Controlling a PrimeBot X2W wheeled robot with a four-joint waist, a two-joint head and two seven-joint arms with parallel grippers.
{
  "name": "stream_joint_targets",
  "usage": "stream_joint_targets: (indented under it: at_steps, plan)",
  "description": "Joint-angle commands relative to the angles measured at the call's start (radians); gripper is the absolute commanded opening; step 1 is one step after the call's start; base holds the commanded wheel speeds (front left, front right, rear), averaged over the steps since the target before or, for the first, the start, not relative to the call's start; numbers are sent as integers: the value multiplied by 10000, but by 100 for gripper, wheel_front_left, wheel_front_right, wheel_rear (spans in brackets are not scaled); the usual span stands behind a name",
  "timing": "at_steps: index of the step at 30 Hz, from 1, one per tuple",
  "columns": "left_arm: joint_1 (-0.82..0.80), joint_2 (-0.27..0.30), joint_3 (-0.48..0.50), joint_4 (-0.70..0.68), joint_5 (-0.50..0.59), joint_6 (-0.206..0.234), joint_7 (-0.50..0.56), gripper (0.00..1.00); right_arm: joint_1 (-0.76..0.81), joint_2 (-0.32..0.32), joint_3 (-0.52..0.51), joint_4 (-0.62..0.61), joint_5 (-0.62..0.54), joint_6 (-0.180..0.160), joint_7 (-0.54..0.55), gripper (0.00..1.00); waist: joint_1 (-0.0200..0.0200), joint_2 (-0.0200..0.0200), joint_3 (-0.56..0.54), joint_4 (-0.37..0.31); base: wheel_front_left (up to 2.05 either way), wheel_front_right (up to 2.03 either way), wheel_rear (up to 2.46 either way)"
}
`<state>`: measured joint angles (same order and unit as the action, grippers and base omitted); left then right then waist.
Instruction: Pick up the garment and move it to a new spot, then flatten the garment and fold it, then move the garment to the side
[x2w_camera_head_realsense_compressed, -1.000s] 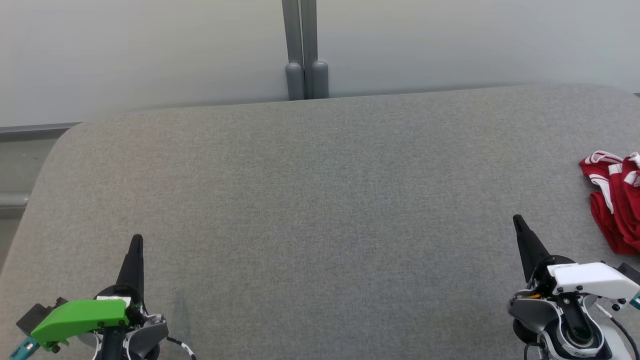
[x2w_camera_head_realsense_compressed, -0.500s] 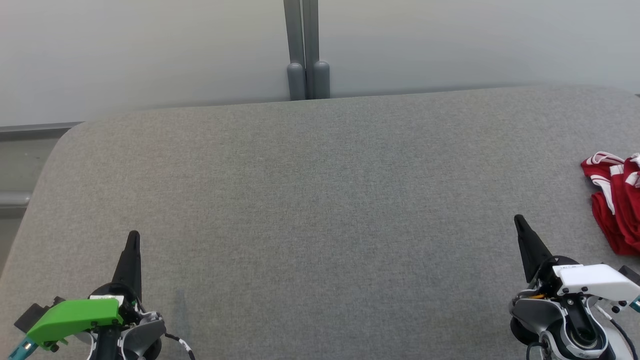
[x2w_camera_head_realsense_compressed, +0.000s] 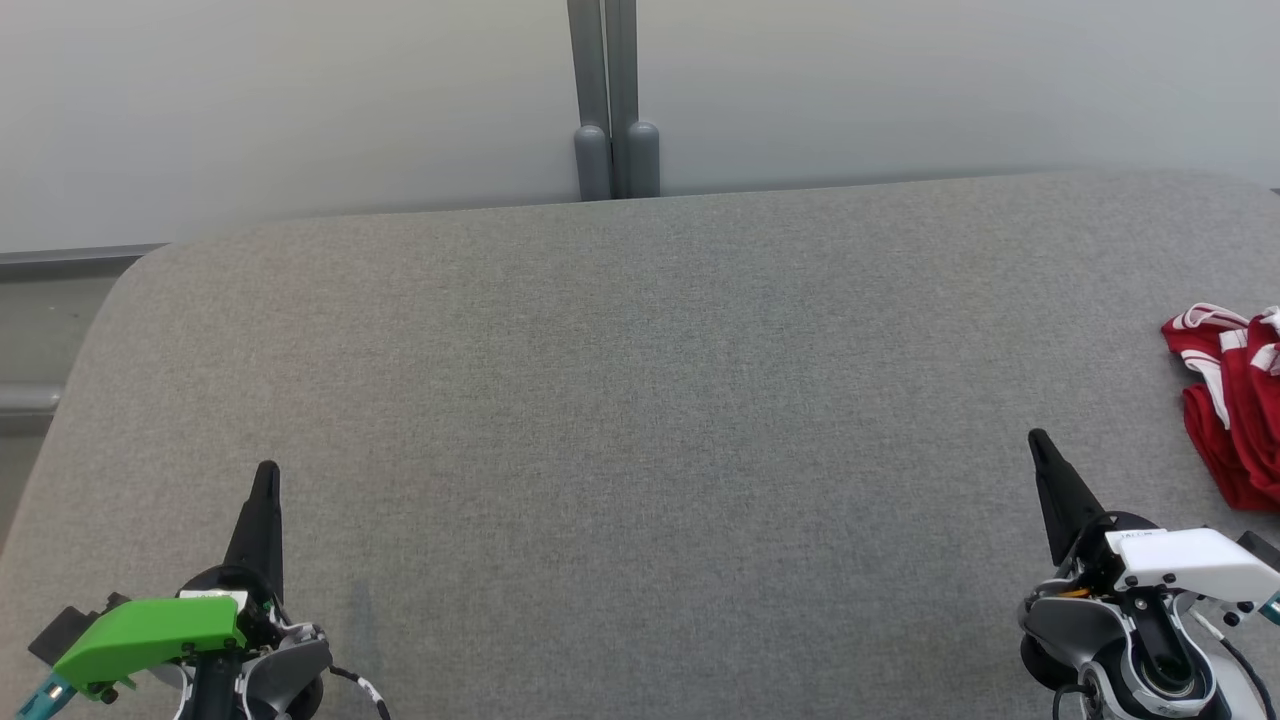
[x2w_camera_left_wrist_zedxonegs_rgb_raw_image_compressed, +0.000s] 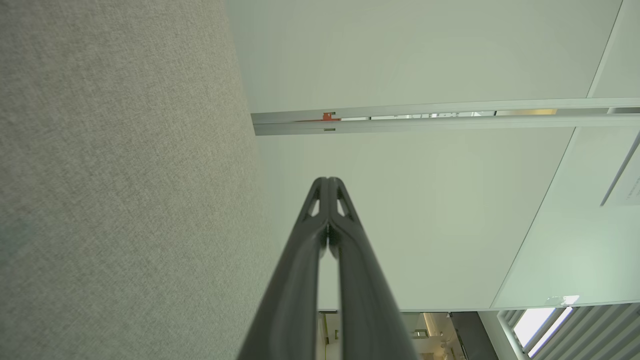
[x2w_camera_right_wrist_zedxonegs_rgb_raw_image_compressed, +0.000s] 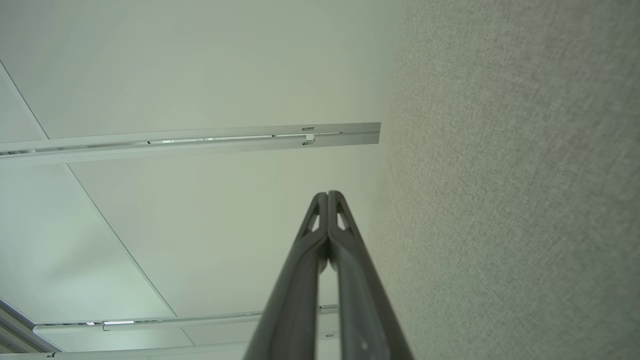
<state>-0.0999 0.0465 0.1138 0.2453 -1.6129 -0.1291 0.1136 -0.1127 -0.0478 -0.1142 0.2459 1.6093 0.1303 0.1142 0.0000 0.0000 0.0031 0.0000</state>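
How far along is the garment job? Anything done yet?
All looks done: the red garment lies folded at the grey table's right edge. In hand, nothing: left gripper and right gripper are shut, empty, clear of it. Left: nothing.

Grey fabric tabletop (x2w_camera_head_realsense_compressed: 640, 380) spreads before me, rounded far-left corner. Pale wall panels (x2w_camera_head_realsense_compressed: 300, 100) behind it, twin grey posts (x2w_camera_head_realsense_compressed: 612, 110) between them at the far edge.

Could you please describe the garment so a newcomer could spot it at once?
Start from the grey table. Follow it to the right edge, past the right gripper. There lies the garment, a folded red bundle with white stripes, unlike the plain grey around it.
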Motion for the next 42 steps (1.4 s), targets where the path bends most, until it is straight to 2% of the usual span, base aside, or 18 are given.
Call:
stream_joint_targets:
  at_steps: [1, 42]
  plan:
    - [-159, 69, 28, -22, -7, -60, 41, 0, 98, -45, -19, -55, 67, 7, 37, 0, 0, 0, 0, 0, 0, 0, 0]
    - [-143, 69, 27, -24, -7, -59, 41, 0, 98, -43, -16, -53, 69, 7, 35, 0, 0, 0, 0, 0, 0, 0, 0]
